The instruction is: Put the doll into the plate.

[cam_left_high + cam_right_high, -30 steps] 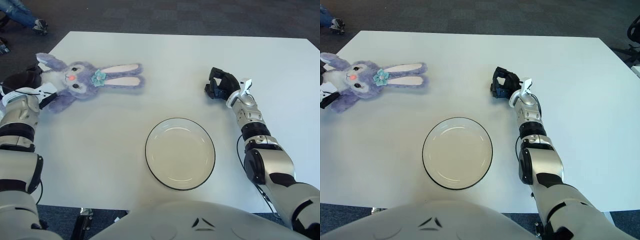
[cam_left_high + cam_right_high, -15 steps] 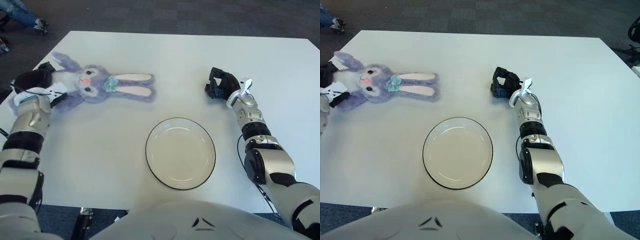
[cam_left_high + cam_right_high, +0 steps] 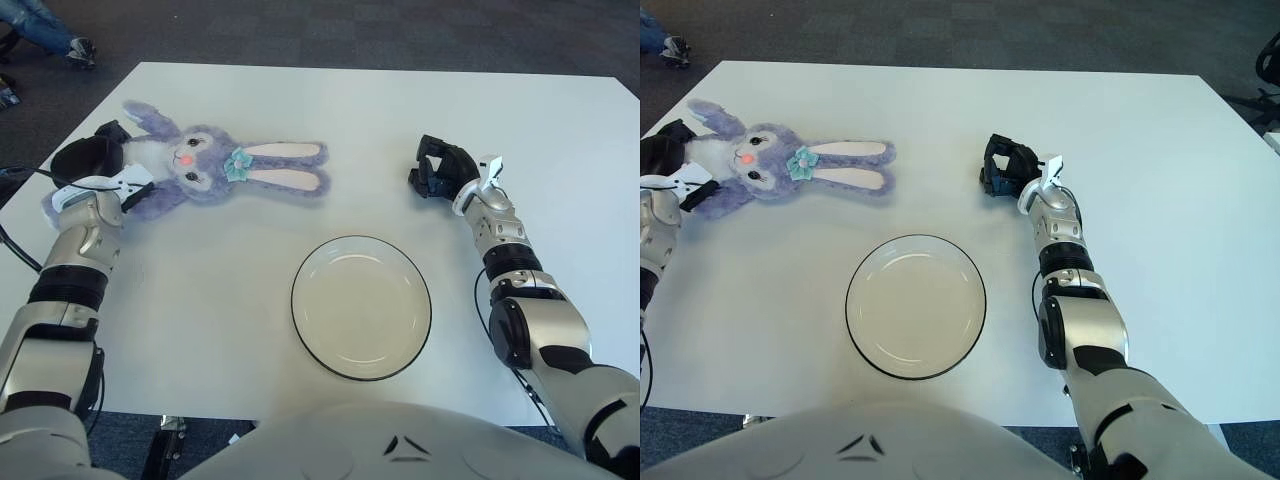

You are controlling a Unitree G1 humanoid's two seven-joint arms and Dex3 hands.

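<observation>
A purple plush bunny doll [image 3: 205,170] lies on the white table [image 3: 340,110] at the far left, its long ears pointing right. My left hand [image 3: 95,160] is shut on the doll's body end. A white plate with a dark rim [image 3: 361,306] sits empty at the table's front centre, to the right of and nearer than the doll. My right hand [image 3: 440,168] rests curled on the table, right of the doll's ears and beyond the plate, holding nothing.
The table's left edge runs close beside my left hand. Dark carpet [image 3: 330,30] lies beyond the far edge. A person's leg and shoe [image 3: 60,35] show at the far left corner.
My left hand has dragged the doll to the right across the table. The right hand and the plate have not moved.
</observation>
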